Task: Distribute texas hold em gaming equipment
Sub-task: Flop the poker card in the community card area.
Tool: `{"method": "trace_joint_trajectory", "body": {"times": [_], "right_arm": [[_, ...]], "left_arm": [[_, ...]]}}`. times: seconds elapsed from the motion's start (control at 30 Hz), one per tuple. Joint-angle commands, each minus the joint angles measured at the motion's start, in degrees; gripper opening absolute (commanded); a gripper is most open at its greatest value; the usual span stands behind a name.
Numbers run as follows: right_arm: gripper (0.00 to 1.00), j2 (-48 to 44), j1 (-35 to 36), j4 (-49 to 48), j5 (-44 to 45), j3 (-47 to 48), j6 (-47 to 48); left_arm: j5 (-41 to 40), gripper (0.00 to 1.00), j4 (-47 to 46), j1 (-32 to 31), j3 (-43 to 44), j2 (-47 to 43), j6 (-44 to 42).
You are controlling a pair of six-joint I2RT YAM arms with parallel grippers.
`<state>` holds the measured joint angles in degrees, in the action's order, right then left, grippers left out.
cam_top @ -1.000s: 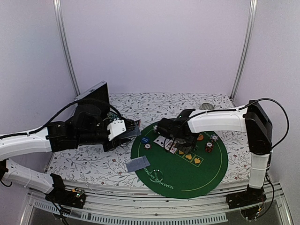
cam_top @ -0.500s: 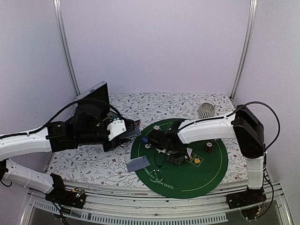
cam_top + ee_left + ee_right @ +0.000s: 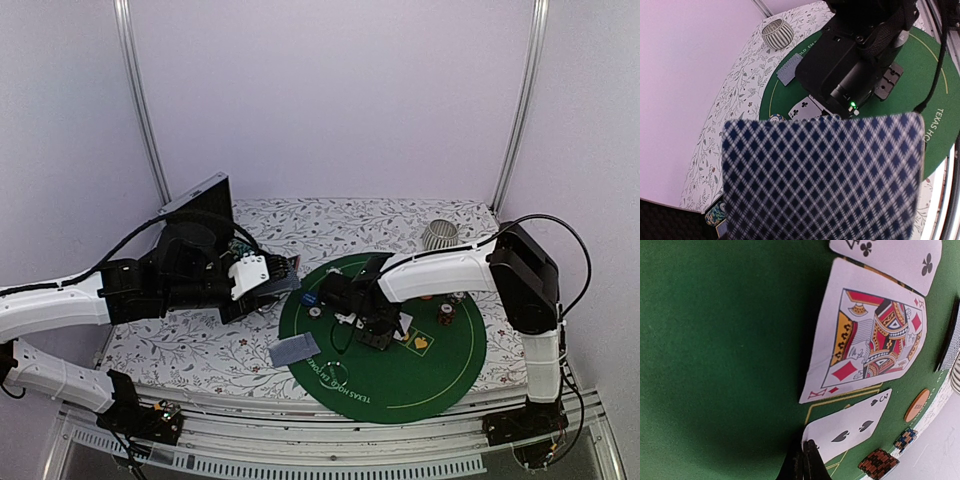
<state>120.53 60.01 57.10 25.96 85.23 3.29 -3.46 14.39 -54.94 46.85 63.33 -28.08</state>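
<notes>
My left gripper [image 3: 284, 279] is at the left edge of the green mat [image 3: 440, 375]. It holds grey-blue-backed playing cards [image 3: 822, 175] that fill the lower left wrist view and hide its fingers. My right gripper [image 3: 378, 336] is low over the middle of the mat. Its fingers [image 3: 807, 462] are shut on the corner of a three of spades [image 3: 860, 427]. A king of diamonds [image 3: 870, 335] and a clubs card [image 3: 890, 255] lie face up beside it. A face-down card [image 3: 294, 349] lies at the mat's near left edge. Chip stacks [image 3: 445, 313] stand at the right, and blue [image 3: 309, 298] and white [image 3: 315, 312] discs at the left.
The ribbed grey cup [image 3: 438, 235] stands behind the mat at the back right. The open aluminium case [image 3: 200, 205] stands at the back left. An orange disc [image 3: 916, 405] and striped chip stacks [image 3: 879, 463] lie past the three of spades. A second face-down card [image 3: 789, 69] lies near the cup.
My right gripper has moved left and toward the near side over the mat, uncovering the cup. My left arm has not moved.
</notes>
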Motion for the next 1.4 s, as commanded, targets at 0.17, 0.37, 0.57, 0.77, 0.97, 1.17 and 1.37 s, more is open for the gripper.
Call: {"method": "trace_joint_trajectory", "body": {"times": [0.17, 0.37, 0.57, 0.77, 0.97, 1.17, 1.37], "right_arm": [[0.02, 2.45, -1.06, -2.52, -1.66, 3.01, 0.66], [0.02, 3.60, -1.12, -1.87, -2.95, 4.86, 0.61], [0.02, 4.25, -1.17, -1.29, -4.03, 5.45, 0.06], [0.02, 4.48, -2.17, 0.73, -4.81, 6.90, -2.62], [0.02, 5.87, -2.53, 5.74, -5.79, 10.68, -7.69], [0.02, 6.32, -2.53, 8.41, -8.34, 11.27, -9.12], [0.02, 6.25, -2.53, 9.49, -9.60, 11.31, -9.87]], "left_arm": [[0.30, 0.43, -0.99, 0.62, -0.36, -0.48, -0.25], [0.28, 0.43, -1.00, 0.62, -0.44, -0.52, -0.23], [0.27, 0.43, -0.97, 0.62, -0.49, -0.55, -0.23], [0.22, 0.43, -1.03, 0.62, -0.44, -0.63, -0.24], [0.23, 0.43, -1.02, 0.62, -0.44, -0.58, -0.23], [0.23, 0.43, -1.00, 0.62, -0.36, -0.52, -0.23], [0.37, 0.43, -1.03, 0.62, -0.36, -0.57, -0.23]]}}
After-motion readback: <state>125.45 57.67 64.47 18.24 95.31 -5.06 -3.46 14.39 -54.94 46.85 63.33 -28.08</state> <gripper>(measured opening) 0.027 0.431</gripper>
